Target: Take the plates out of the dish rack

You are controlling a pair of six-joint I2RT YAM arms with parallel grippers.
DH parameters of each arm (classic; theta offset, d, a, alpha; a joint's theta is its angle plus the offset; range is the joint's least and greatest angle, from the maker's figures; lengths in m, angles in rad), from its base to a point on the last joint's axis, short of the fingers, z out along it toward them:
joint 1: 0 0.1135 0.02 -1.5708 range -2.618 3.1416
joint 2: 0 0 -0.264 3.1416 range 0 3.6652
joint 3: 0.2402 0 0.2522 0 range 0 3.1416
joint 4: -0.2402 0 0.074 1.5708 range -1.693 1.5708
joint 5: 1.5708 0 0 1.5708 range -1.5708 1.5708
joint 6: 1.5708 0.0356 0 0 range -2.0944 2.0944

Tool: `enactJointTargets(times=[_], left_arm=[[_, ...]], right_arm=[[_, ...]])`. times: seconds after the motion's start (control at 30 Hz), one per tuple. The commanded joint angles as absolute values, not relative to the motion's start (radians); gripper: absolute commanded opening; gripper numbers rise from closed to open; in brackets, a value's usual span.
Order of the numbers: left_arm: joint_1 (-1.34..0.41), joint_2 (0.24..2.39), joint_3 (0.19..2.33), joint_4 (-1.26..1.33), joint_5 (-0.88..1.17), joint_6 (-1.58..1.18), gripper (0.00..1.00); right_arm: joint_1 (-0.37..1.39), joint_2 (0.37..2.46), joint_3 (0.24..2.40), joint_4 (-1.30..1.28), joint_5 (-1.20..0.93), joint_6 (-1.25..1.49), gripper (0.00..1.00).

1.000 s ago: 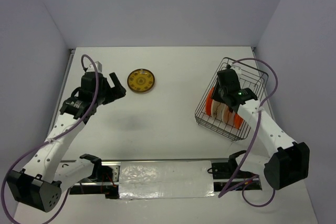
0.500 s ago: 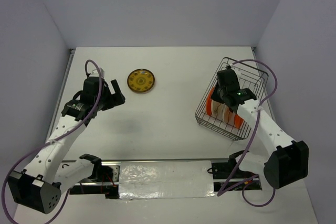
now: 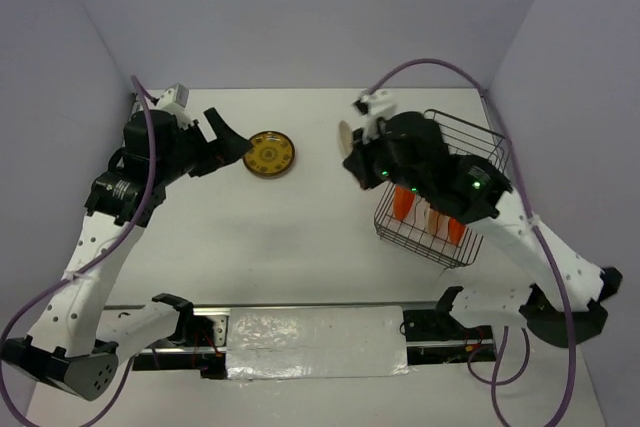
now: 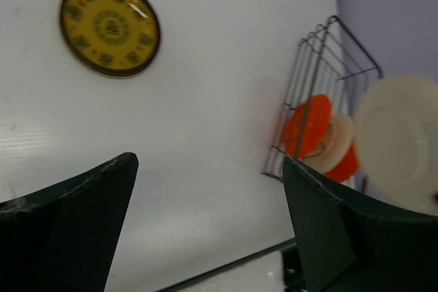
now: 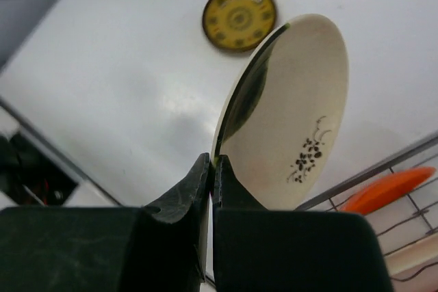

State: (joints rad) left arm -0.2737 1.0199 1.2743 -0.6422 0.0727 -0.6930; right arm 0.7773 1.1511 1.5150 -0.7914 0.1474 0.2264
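Observation:
The dark wire dish rack (image 3: 478,152) stands at the right of the table with orange plates (image 3: 402,202) and a cream plate (image 4: 339,143) upright in its slots. My right gripper (image 5: 213,163) is shut on the rim of a cream plate (image 5: 291,111) with a small dark flower print. It holds that plate edge-up in the air, left of the rack (image 5: 383,169). A yellow-brown patterned plate (image 3: 268,155) lies flat on the table. My left gripper (image 3: 228,139) hangs open just left of it, with nothing between its fingers (image 4: 75,227).
White walls close the table in at the back and on both sides. The arm bases and a silver-taped rail (image 3: 315,340) run along the near edge. The right arm's purple cable (image 3: 420,72) loops above the rack.
My right gripper shut on the cream plate inside the rack, lifted it out and swung it left over the table. My left arm rose and moved toward the yellow-brown plate.

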Motion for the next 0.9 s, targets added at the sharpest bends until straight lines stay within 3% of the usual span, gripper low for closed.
enactJointTargets(times=[0.0, 0.1, 0.2, 0.27, 0.47, 0.57, 0.63, 0.7, 0.83, 0.87], left_arm=[[-0.273, 1.049, 1.298, -0.565, 0.279, -0.846, 1.00], [-0.273, 1.084, 1.290, -0.537, 0.383, -0.894, 1.00], [-0.273, 1.106, 1.278, -0.607, 0.356, -0.862, 1.00], [-0.275, 1.108, 1.229, -0.621, 0.350, -0.844, 1.00], [-0.276, 1.089, 1.083, -0.548, 0.390, -0.839, 0.87], [-0.278, 1.112, 1.056, -0.531, 0.417, -0.827, 0.69], [-0.279, 1.133, 1.046, -0.505, 0.434, -0.830, 0.24], [-0.279, 1.156, 1.046, -0.488, 0.420, -0.838, 0.00], [-0.279, 1.169, 1.003, -0.356, 0.376, -0.893, 0.00], [-0.285, 1.170, 0.996, -0.324, 0.347, -0.909, 0.00]], right_arm=[[1.013, 1.314, 1.590, -0.960, 0.265, 0.036, 0.00], [1.177, 1.406, 1.659, -0.977, 0.434, 0.015, 0.00], [1.291, 1.454, 1.702, -0.931, 0.530, -0.043, 0.00], [1.316, 1.506, 1.750, -0.933, 0.538, -0.075, 0.00], [1.350, 1.673, 1.885, -0.962, 0.569, -0.120, 0.00], [1.356, 1.710, 1.922, -0.936, 0.603, -0.133, 0.00], [1.358, 1.733, 1.925, -0.916, 0.621, -0.140, 0.00], [1.355, 1.738, 1.895, -0.894, 0.632, -0.143, 0.00], [1.325, 1.674, 1.771, -0.810, 0.585, -0.120, 0.05], [1.304, 1.654, 1.747, -0.786, 0.563, -0.088, 0.44]])
